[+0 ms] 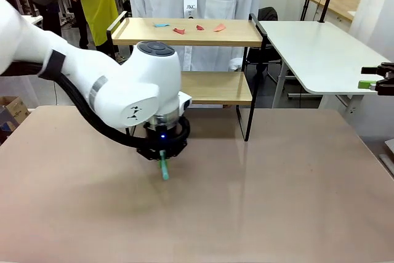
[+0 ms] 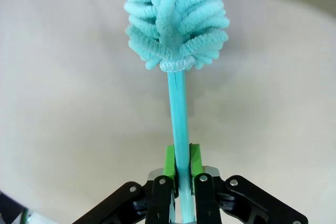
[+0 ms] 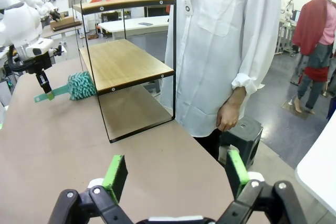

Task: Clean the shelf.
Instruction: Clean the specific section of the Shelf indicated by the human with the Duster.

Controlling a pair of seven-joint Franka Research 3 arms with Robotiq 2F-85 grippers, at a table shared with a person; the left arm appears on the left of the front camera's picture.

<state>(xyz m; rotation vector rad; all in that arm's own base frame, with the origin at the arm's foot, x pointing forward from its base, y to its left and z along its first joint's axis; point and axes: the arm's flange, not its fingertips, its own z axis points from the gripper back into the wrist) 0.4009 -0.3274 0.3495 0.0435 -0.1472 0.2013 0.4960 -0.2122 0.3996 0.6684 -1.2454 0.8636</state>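
Observation:
The shelf (image 1: pixel 184 31) stands at the far side of the brown table, two light wooden boards in a thin black frame; it is also in the right wrist view (image 3: pixel 123 64). Small blue and red scraps (image 1: pixel 178 30) lie on its top board. My left gripper (image 1: pixel 163 153) hangs low over the table in front of the shelf, shut on the handle of a teal duster (image 1: pixel 164 172). The left wrist view shows the green pads (image 2: pixel 169 161) clamping the handle and the fluffy duster head (image 2: pixel 176 17) pointing away. My right gripper (image 3: pixel 176 174) is open with nothing between its fingers, at the table's right edge (image 1: pixel 367 77).
A person in a white coat (image 3: pixel 220 51) stands behind the shelf, one hand (image 3: pixel 228 115) hanging down. A white table (image 1: pixel 314 47) stands at the back right. A black stool (image 3: pixel 247 135) sits on the floor beside the person. Bare brown tabletop (image 1: pixel 265 195) lies in front.

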